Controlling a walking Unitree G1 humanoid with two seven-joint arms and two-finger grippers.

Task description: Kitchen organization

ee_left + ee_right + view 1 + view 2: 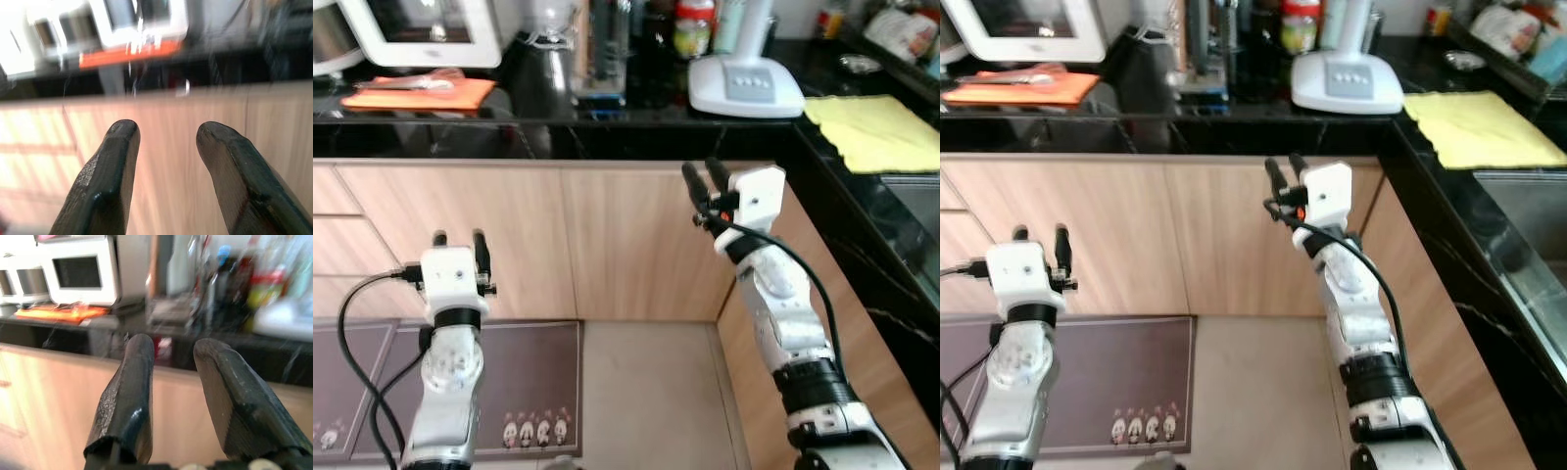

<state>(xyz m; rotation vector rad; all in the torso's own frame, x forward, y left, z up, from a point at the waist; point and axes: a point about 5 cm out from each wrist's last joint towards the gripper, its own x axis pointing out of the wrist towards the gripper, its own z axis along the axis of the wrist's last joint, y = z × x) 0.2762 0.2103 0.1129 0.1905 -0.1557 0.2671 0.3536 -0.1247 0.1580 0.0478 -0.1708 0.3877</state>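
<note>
Both arms are raised in front of the light wood cabinets (607, 235), below a black counter (548, 135). My left gripper (459, 239) points at the cabinet door right of the drawers, open and empty; its fingers (115, 161) are apart against the blurred wood. My right gripper (703, 175) is higher, just under the counter edge near the inner corner, also open with nothing between its fingers (134, 382). On the counter lie an orange cloth (419, 93) at the left and a yellow cloth (876, 129) at the right.
A white microwave (421, 29), a dark jug (543, 59), several bottles (690, 27) and a white appliance base (744, 88) stand along the counter. A sink (915, 211) sits at the right. A brown mat (509, 382) covers the floor by the cabinets.
</note>
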